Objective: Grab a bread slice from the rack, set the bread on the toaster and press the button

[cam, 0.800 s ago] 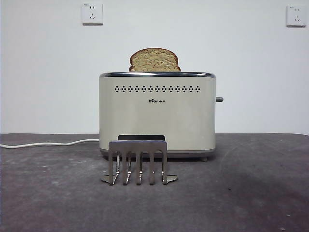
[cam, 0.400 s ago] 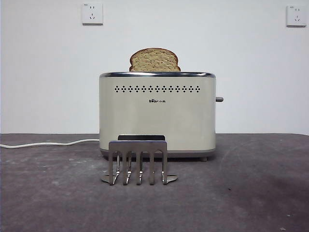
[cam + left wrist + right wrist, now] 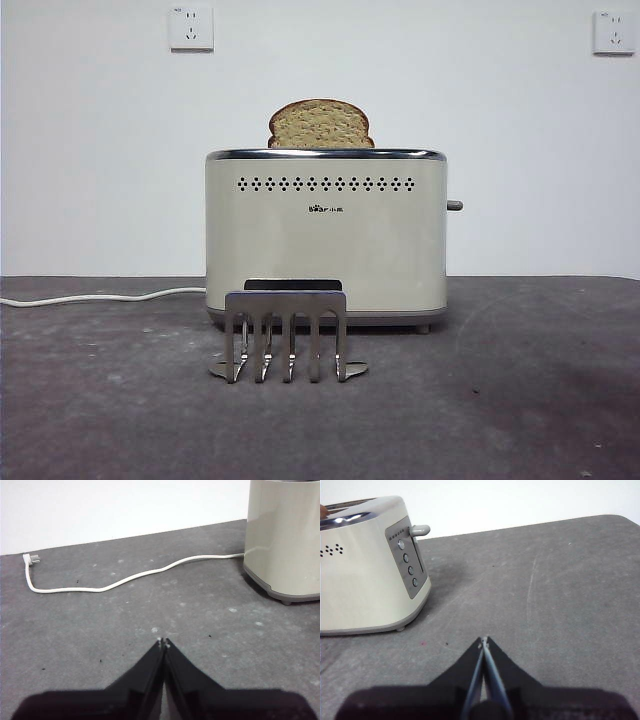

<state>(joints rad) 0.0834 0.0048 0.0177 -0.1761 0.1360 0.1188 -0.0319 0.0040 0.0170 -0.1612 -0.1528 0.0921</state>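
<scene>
the slice of bread (image 3: 320,125) stands upright in the toaster (image 3: 326,235), at the centre of the front view, with only its domed top showing above the chrome rim. the rack (image 3: 287,335) stands on the worktop (image 3: 520,400) just in front of the toaster and holds nothing. judged from this layout, the pick and the placing are done and only the press remains.

the button (image 3: 420,530) is the small grey lever that projects from the toaster's end panel, at the upper left of the right wrist view and at the right edge of the toaster in the front view. it sits high on the panel, above a column of four round controls. its stub points outward, away from the toaster body; the press probably runs downward along the panel.

the right tool (image 3: 484,640) has its jaws together and holds nothing. it faces the panel side of the toaster, well apart from the lever. the left tool (image 3: 162,642) also has its jaws together and empty. it sits on the opposite side, near the white power cord (image 3: 125,580). the right arm is therefore the nearer one for the press. neither arm shows in the front view.
</scene>
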